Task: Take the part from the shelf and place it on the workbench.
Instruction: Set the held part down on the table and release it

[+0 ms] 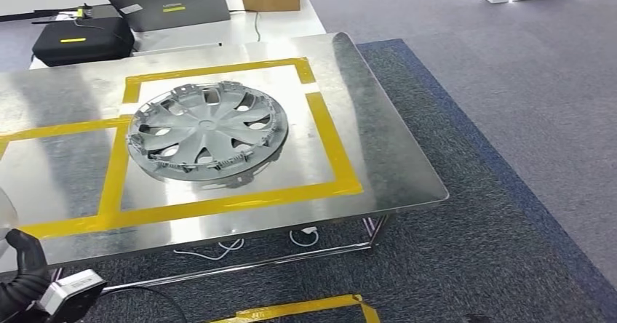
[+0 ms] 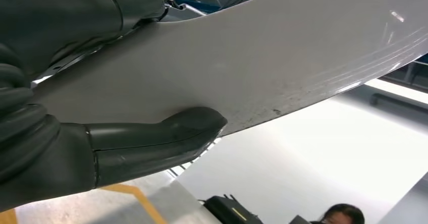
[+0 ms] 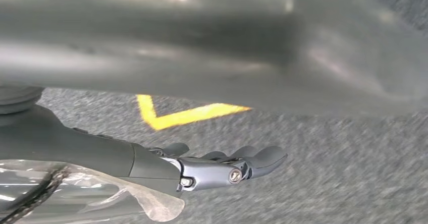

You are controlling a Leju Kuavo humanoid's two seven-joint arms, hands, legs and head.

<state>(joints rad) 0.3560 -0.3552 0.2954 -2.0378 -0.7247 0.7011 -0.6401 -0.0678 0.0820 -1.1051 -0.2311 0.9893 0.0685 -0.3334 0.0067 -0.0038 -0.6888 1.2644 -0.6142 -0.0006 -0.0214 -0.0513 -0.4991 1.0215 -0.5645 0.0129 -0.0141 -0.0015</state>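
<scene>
Head view shows you a grey hubcap (image 1: 207,134) lying flat on the metal workbench (image 1: 378,156) inside the yellow tape square (image 1: 331,141), while your left hand (image 2: 75,148) pinches a pale grey panel (image 2: 262,57) and your right hand (image 3: 202,166) hangs empty, fingers (image 3: 262,158) together.

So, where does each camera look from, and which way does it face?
Head view: high on the body, looking down at the workbench and wheel cover; left hand bottom left.
Left wrist view: behind the left hand, which grips a pale panel, facing across the workbench.
Right wrist view: behind the right hand, facing carpet.
Shared: head and left wrist show the black case.
</scene>
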